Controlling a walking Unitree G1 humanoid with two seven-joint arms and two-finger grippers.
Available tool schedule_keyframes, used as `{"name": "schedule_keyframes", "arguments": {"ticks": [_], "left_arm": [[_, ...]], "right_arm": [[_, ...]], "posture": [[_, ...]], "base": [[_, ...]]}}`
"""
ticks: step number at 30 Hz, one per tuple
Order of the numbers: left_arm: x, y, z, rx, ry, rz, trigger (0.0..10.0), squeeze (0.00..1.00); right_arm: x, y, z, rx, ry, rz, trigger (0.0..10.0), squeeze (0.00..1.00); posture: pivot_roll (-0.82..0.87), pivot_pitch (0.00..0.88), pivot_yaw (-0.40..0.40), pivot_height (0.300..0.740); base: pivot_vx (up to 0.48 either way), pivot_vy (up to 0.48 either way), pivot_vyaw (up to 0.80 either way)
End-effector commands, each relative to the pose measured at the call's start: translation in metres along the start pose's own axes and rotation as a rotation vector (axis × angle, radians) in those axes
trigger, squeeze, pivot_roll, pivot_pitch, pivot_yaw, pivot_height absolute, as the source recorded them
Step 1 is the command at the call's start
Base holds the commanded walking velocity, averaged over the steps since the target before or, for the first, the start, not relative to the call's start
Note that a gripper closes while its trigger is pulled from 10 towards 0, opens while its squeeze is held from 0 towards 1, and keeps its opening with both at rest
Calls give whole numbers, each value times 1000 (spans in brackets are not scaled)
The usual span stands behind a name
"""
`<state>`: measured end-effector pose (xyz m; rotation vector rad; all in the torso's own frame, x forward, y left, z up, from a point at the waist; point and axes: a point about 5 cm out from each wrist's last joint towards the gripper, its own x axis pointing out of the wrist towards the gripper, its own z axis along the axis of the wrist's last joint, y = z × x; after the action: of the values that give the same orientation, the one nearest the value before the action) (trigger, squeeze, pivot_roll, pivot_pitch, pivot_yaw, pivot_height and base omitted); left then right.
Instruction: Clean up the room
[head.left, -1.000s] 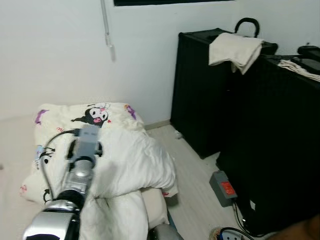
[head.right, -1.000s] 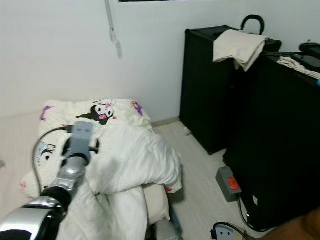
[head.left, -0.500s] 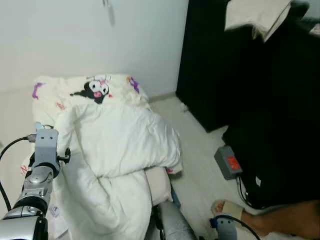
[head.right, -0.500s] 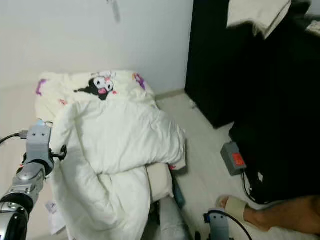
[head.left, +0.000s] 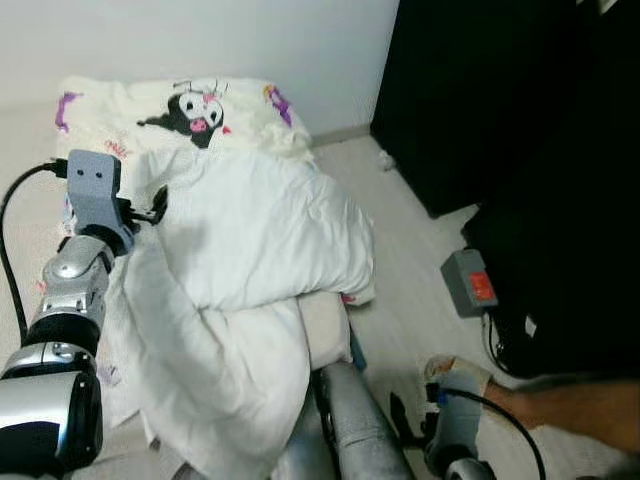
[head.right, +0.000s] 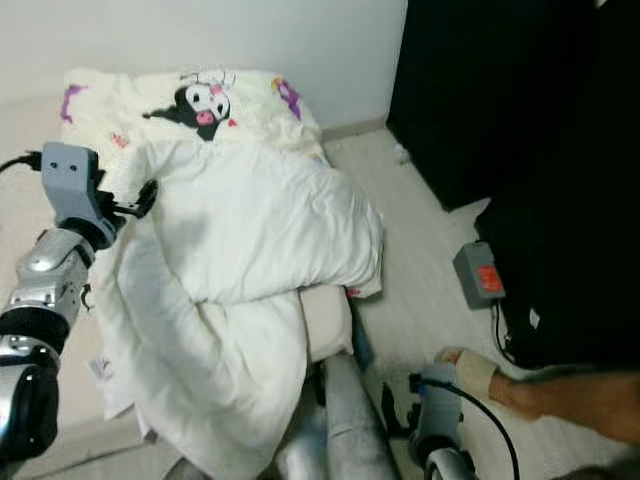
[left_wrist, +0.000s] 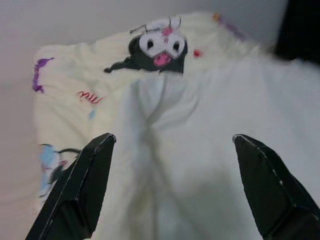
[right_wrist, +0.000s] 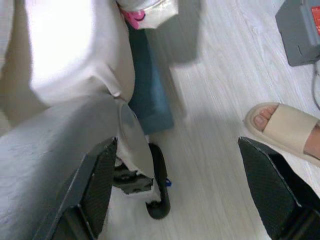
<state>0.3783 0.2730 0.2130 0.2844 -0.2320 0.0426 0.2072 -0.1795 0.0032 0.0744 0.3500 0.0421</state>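
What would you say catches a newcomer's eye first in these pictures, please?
The big rumpled white duvet heaped on the floor mattress by the wall stands out first, with the cream blanket printed with a black cartoon character at its head. The left gripper hangs over it, fingers wide open. To the right, a person's foot in a beige slipper stands on the pale floor near a grey box with a red label.

I see plain white wall (head.left: 200, 40) at back, skirting along its base. Pale wood-plank floor (head.left: 410, 290), evenly lit, soft shadows. Tall black cabinets (head.left: 520, 150) fill right side, reaching floor. Grey box with red label (head.left: 470, 283) lies on floor beside cabinets, black cable (head.right: 500, 335) running near it.
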Motion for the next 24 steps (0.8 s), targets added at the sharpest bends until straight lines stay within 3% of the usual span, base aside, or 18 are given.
{"name": "schedule_keyframes", "arguments": {"ticks": [1, 4, 7, 10, 19, 24], "left_arm": [[0, 8, 3, 68, -5, 14, 10000, 0], [1, 10, 2, 97, 23, 35, 10000, 0], [1, 14, -7, 146, 110, 96, 10000, 0], [0, 14, -9, 139, 128, 107, 10000, 0], [-7, 2, -29, 150, 209, 92, 10000, 0], [-8, -3, -32, 161, 219, 90, 10000, 0]], "right_arm": [[-7, 31, -9, 51, 47, 133, 10000, 0], [-14, 37, -6, 59, 52, 156, 10000, 0], [-29, 42, -6, 57, 63, 180, 10000, 0], [-34, 42, -2, 59, 51, 183, 10000, 0], [-40, 49, 50, 102, -78, 207, 10000, 0], [-41, 53, 66, 114, -123, 226, 10000, 0]], "posture": [[-235, 480, 71, 626], [-235, 500, 77, 626], [-245, 521, 85, 626], [-246, 534, 88, 626], [-253, 576, 98, 626], [-259, 582, 97, 626]], "base": [[0, 0, 0], [0, 0, 0], [0, 0, 0], [0, 0, 0], [0, 0, 0], [0, 0, 0]]}}
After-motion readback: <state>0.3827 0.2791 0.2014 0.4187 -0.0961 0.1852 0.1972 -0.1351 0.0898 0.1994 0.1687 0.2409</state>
